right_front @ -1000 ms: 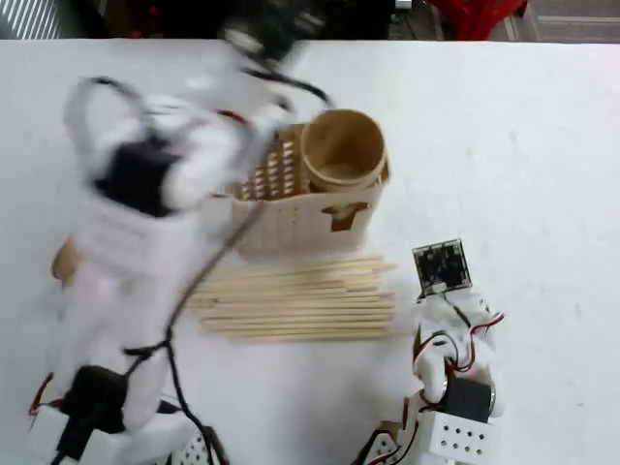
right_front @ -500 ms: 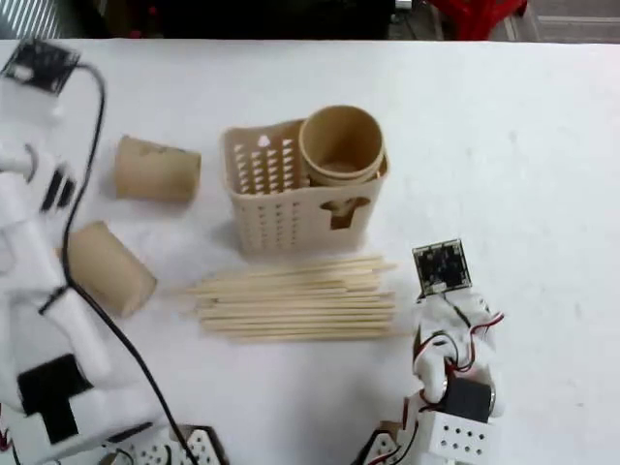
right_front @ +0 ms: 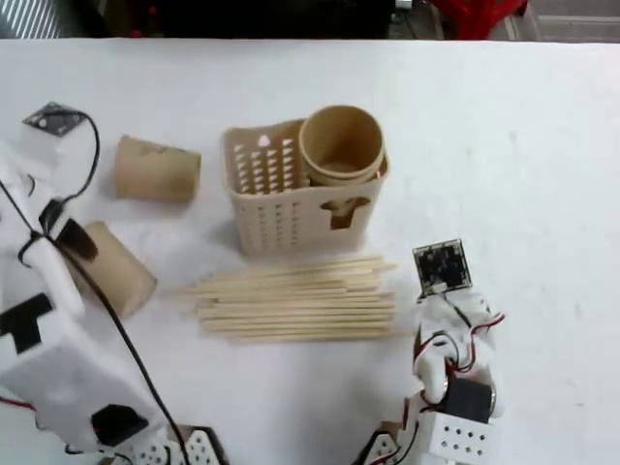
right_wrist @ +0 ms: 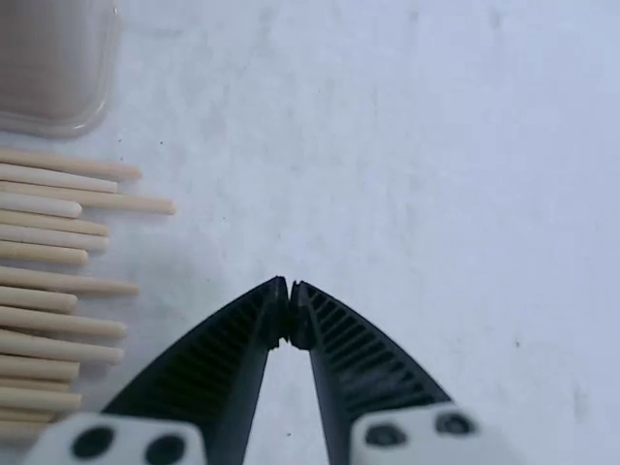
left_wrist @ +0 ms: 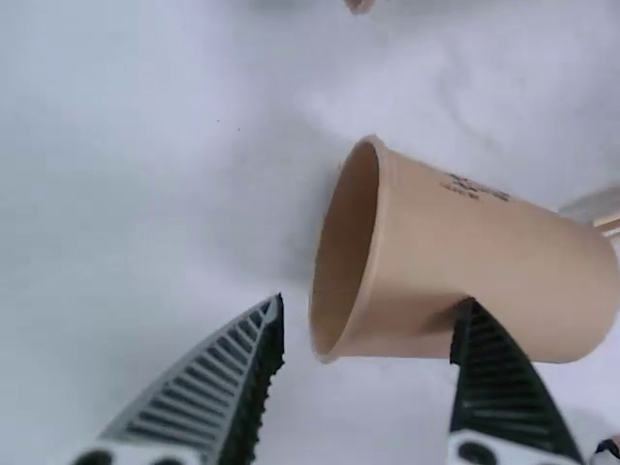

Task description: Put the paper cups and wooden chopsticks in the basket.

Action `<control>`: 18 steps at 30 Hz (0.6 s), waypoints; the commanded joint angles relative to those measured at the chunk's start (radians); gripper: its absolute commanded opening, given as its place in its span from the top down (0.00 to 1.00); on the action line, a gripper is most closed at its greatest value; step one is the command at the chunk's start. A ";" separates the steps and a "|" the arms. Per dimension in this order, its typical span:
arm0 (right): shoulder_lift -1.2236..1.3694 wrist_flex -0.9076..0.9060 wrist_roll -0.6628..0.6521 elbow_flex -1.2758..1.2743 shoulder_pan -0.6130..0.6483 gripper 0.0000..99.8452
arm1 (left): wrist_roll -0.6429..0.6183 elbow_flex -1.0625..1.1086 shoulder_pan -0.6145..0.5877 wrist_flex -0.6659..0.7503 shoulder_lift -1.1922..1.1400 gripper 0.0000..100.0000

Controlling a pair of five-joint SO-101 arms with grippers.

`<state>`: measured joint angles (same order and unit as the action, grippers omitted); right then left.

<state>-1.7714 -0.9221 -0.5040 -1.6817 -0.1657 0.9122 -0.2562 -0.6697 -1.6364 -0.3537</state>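
Note:
A cream slotted basket (right_front: 291,208) stands mid-table with nested paper cups (right_front: 341,145) upright in its right half. One paper cup (right_front: 157,170) lies on its side left of the basket. A second lying cup (right_front: 116,269) is nearer the front left, partly under the left arm. My left gripper (left_wrist: 372,308) is open, one finger off this cup's open end and the other over its side wall. Wooden chopsticks (right_front: 295,298) lie in a loose pile in front of the basket. My right gripper (right_wrist: 289,294) is shut and holds nothing, just right of the chopstick ends (right_wrist: 58,281).
The right arm (right_front: 450,358) rests at the front right of the white table (right_front: 504,145). The left arm's body (right_front: 48,358) covers the front left corner. A corner of the basket (right_wrist: 53,68) is close beyond the right gripper.
The left arm has swung from over the basket to the table's left side and lowered to the nearer lying cup. The right arm has not moved.

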 commanded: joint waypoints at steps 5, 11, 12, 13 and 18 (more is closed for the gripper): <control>0.007 0.022 -0.014 -0.009 0.013 0.98 | -0.031 -0.229 0.002 -0.103 -0.193 0.72; 0.007 0.022 -0.014 -0.009 0.013 0.98 | -0.028 -0.267 0.067 -0.146 -0.292 0.72; 0.007 0.024 -0.014 -0.009 0.013 0.98 | -0.029 -0.265 0.081 -0.149 -0.292 0.72; 0.007 0.024 -0.014 -0.009 0.013 0.98 | -0.029 -0.265 0.093 -0.149 -0.291 0.73; 0.007 0.025 -0.014 -0.009 0.013 0.98 | -0.029 -0.265 0.127 -0.149 -0.268 0.80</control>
<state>-1.7714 -0.9221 -0.5040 -1.6817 -0.1657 0.8984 -0.5186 -0.5731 -1.7837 -0.6191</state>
